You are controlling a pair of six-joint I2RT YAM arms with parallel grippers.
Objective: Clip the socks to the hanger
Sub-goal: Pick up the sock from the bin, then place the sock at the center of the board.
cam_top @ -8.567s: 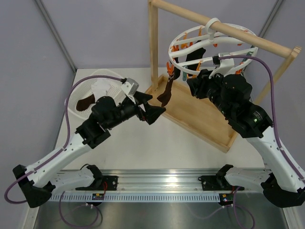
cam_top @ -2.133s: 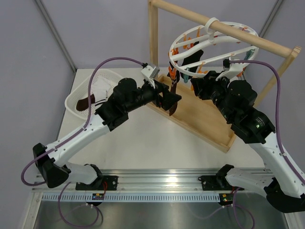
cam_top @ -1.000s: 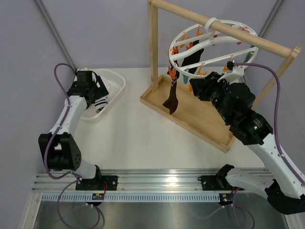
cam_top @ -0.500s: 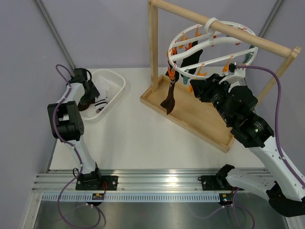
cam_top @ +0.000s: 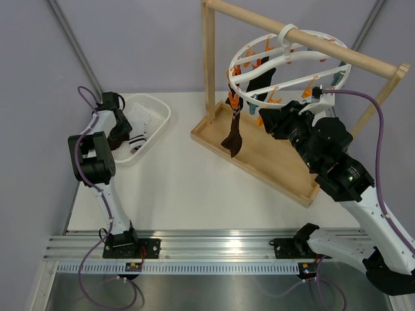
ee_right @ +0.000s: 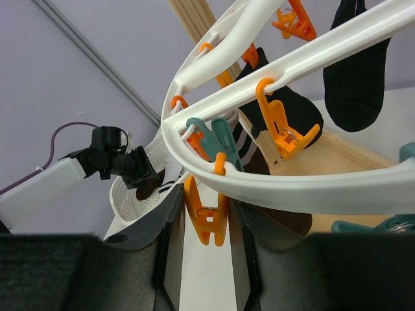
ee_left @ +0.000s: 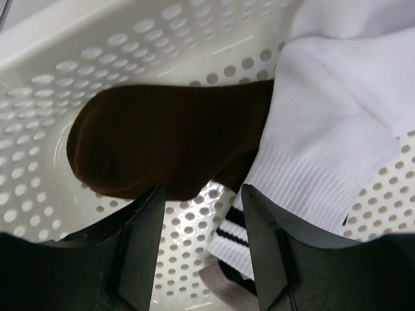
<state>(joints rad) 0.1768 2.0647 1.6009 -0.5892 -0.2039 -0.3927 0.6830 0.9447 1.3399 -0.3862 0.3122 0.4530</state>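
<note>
Beneath the hanger [ee_right: 311, 184], whose ring runs out of the right-wrist view at top and right, a black sock [ee_right: 356, 78] loses its upper end to the top edge. A teal clip [ee_right: 408, 153] is cut by the right edge. The right gripper [ee_right: 205, 207] brackets an orange clip [ee_right: 206, 223]; whether its fingers [ee_right: 170, 246] press it cannot be told. Well left of the hanger, the basket [ee_left: 97, 58] runs past every edge of the left-wrist view. There the white striped sock [ee_left: 331, 129] is cut off at top right. The dark brown sock [ee_left: 168, 142] has its lower edge behind a blurred finger [ee_left: 139, 246] of the left gripper [ee_left: 202, 194].
</note>
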